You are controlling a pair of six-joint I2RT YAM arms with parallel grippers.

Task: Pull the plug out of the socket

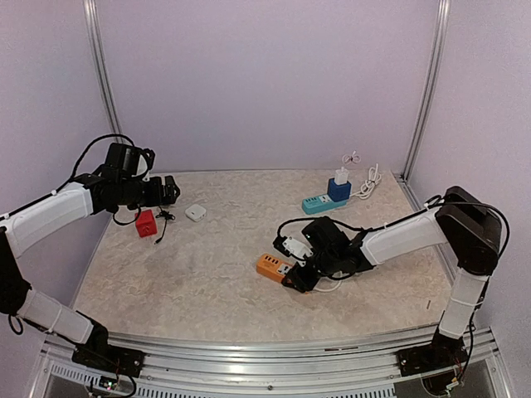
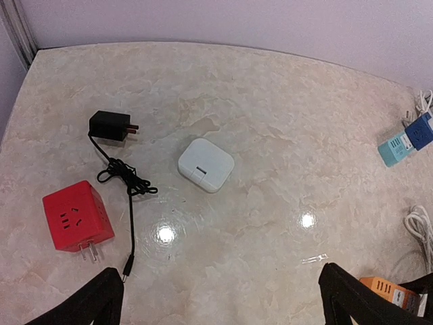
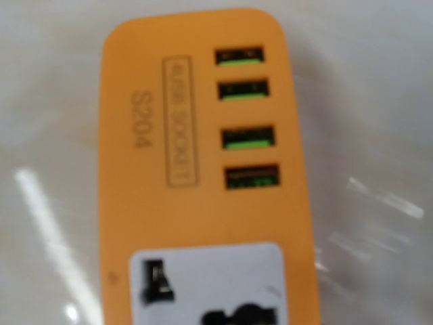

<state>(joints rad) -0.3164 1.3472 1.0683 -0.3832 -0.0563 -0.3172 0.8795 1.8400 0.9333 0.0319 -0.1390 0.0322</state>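
**jk_bots:** which arm is on this one, and where's the socket sitting?

**plugpuller:** right arm for sure. The right gripper (image 1: 300, 278) is down right on top of the orange socket (image 1: 272, 266), and the strip pokes out from under it toward the left arm's side. The left gripper (image 2: 220, 274) is well apart from it, hanging high with its fingers spread as wide as they go

**jk_bots:** right jaws wide or narrow?

**plugpuller:** honestly can't tell. The fingers aren't in its own wrist cam, and from above it's just a black lump. That cam is close and blurry. The strip's long axis runs straight ahead of the gripper, USB ports at the far end. The white outlet face is right underneath, with bare holes showing

**jk_bots:** so where's the plug?

**plugpuller:** not in the wrist view. From above the white piece (image 1: 294, 246) just beside the gripper is its own camera mount, not the plug. Wherever the plug is, I'd pull straight off the face, not along the strip
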